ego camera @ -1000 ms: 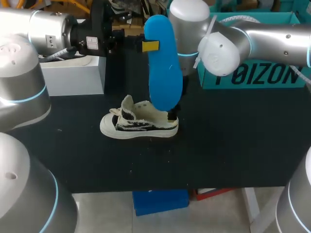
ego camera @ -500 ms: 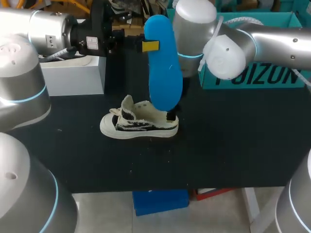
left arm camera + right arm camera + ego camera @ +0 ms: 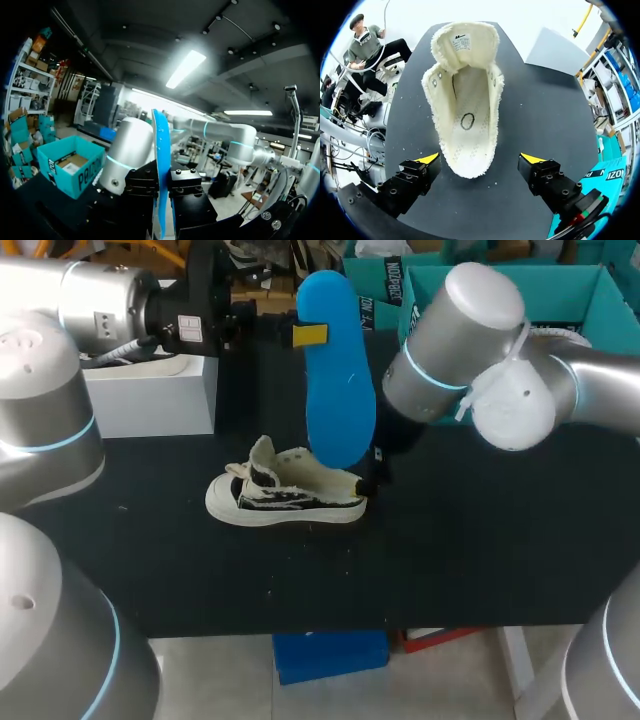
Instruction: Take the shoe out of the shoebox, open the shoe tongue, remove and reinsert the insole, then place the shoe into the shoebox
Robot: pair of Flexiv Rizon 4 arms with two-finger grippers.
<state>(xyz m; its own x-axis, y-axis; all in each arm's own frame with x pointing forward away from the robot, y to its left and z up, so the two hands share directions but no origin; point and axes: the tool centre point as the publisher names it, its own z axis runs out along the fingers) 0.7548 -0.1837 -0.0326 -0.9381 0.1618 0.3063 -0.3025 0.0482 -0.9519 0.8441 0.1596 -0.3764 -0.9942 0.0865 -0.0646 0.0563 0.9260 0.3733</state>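
Note:
A blue insole (image 3: 340,380) hangs upright above the table, its lower end just over the shoe's heel. My left gripper (image 3: 310,335) is shut on its upper part; in the left wrist view the insole (image 3: 160,145) stands edge-on between the black fingers of the left gripper (image 3: 162,186). The cream and black shoe (image 3: 285,492) lies on the black table, toe to the left. My right gripper (image 3: 372,472) is at its heel end. In the right wrist view the shoe (image 3: 467,115) shows its bare inside with the tongue (image 3: 465,42) folded out, and the right gripper (image 3: 480,159) stands open astride the heel without touching it.
A teal shoebox (image 3: 560,290) stands open at the back right, also seen as the teal box (image 3: 65,165) from the left wrist. A white box (image 3: 150,390) sits at the back left. The black table (image 3: 480,560) runs to its front edge below the shoe.
My right arm's elbow has swung right and down, uncovering the teal box behind it; its gripper stays by the shoe's heel. Insole, shoe and left arm have not moved.

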